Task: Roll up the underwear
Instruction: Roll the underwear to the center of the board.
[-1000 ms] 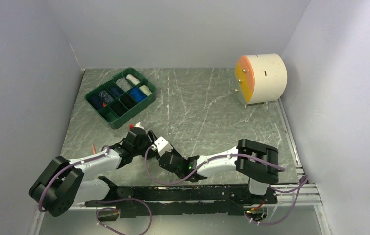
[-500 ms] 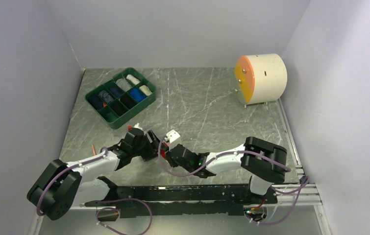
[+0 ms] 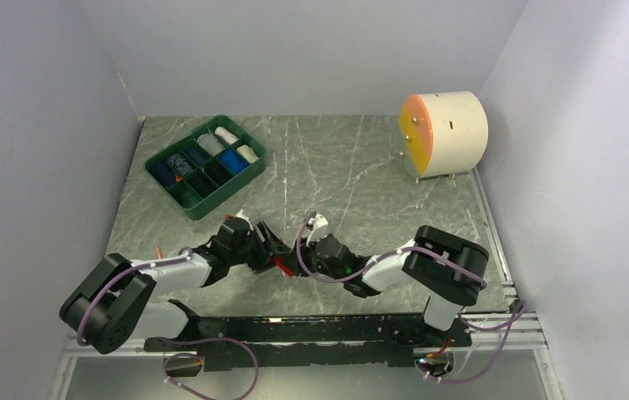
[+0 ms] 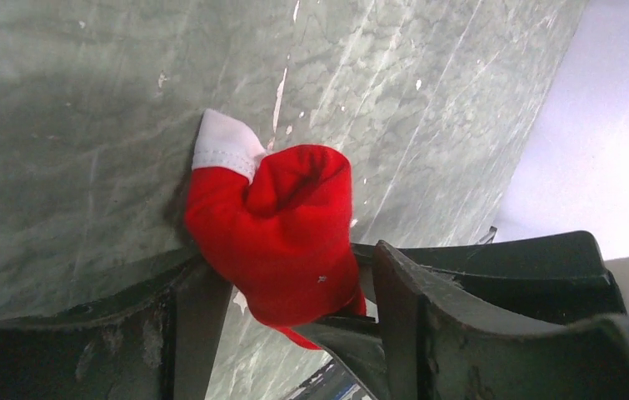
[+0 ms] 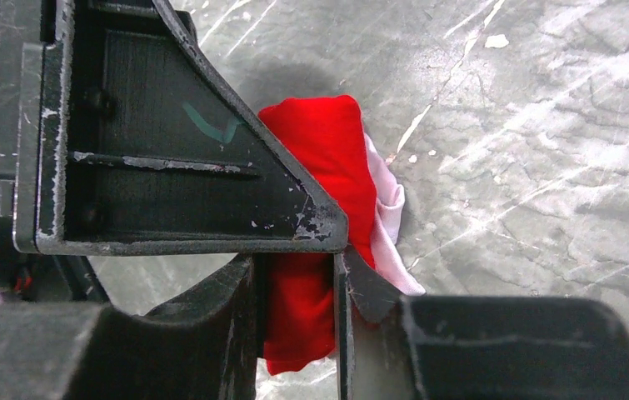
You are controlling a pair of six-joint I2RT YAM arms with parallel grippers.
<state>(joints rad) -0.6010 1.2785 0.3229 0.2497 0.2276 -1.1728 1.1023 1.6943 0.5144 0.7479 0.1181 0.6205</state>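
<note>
Red underwear [image 5: 315, 250] between both claws, right claw [image 5: 298, 292] clamped.

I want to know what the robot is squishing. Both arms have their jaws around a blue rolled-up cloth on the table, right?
Not quite: the cloth is red, not blue. Both wrist views show the red underwear bunched up on the table, with a white edge, between the jaws of the left gripper and of the right gripper.

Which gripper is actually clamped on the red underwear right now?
The right gripper: its fingers pinch the red underwear. The left gripper only straddles the bundle, jaws apart.
</note>
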